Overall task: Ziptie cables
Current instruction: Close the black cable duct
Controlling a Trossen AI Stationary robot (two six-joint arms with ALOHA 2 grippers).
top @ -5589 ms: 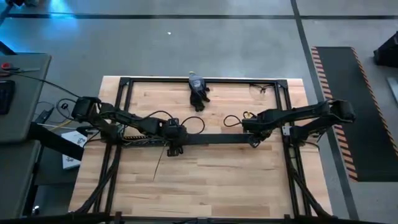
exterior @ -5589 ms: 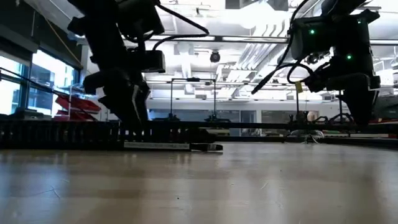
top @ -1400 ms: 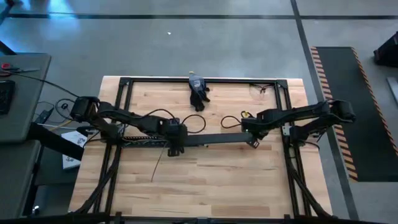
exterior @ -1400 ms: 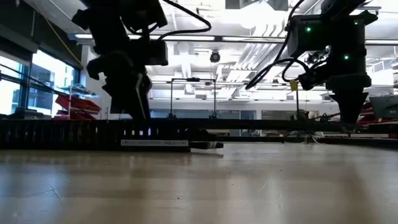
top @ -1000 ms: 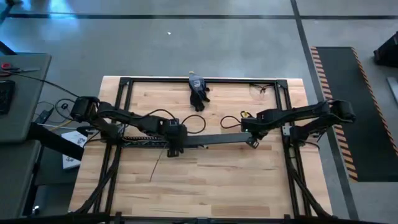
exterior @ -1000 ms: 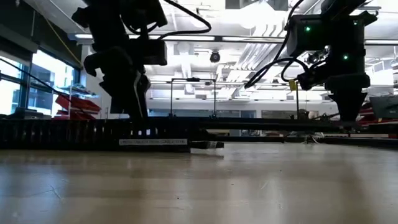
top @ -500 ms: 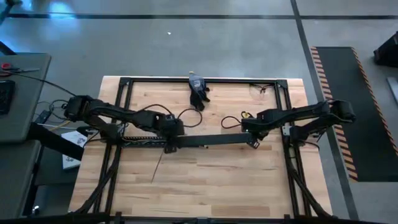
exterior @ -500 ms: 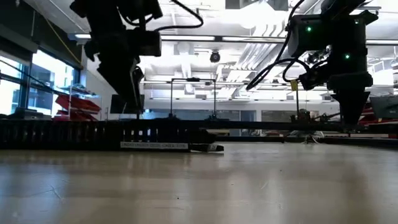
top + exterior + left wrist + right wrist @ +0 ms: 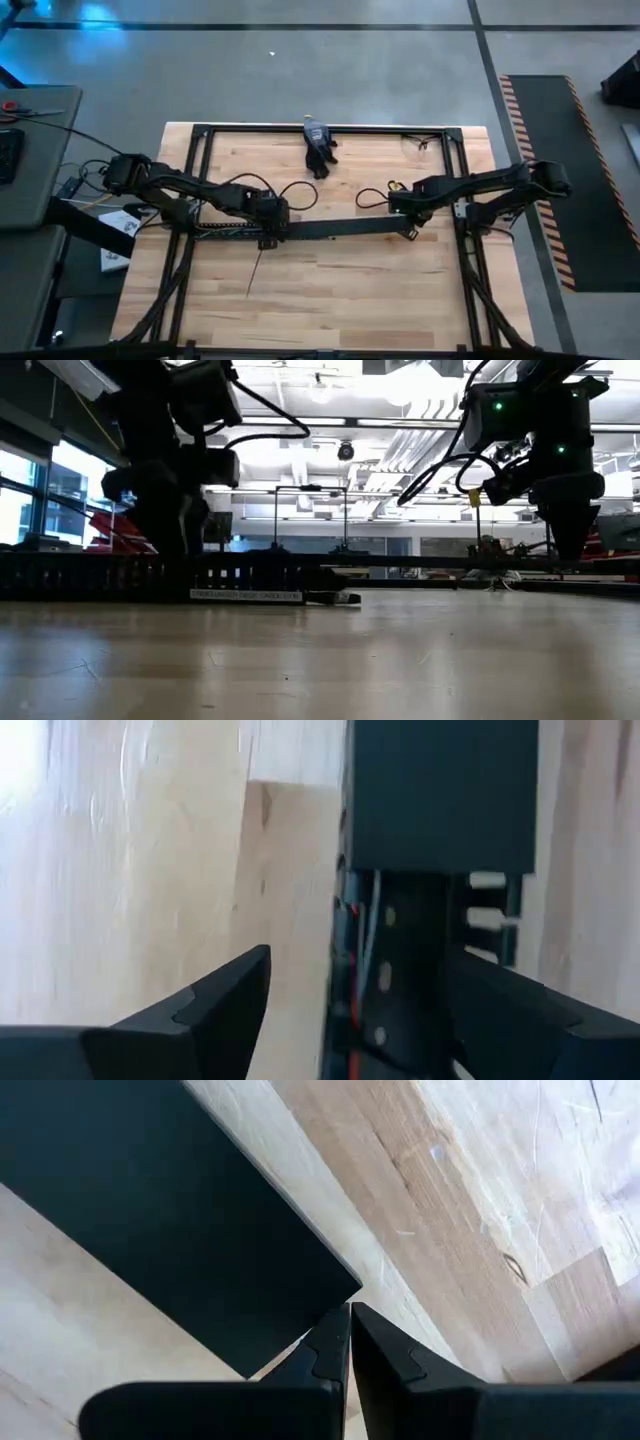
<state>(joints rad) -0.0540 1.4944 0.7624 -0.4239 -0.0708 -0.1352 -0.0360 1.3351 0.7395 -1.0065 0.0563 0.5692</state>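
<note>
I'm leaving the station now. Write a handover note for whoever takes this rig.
Left gripper: fingers open, straddling the open section of the black duct, where the cables lie inside.
Right gripper: fingers shut, holding nothing, at the end of the duct's black lid, right of table centre.
A thin dark strip lies loose on the table in front of the duct.
Done: cables are in the duct.
Left: no tie visible around them; the bundle is not yet tied.

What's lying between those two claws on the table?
In the high view, a long black duct runs from the left gripper to the right gripper. The left wrist view shows wires inside it.
</note>
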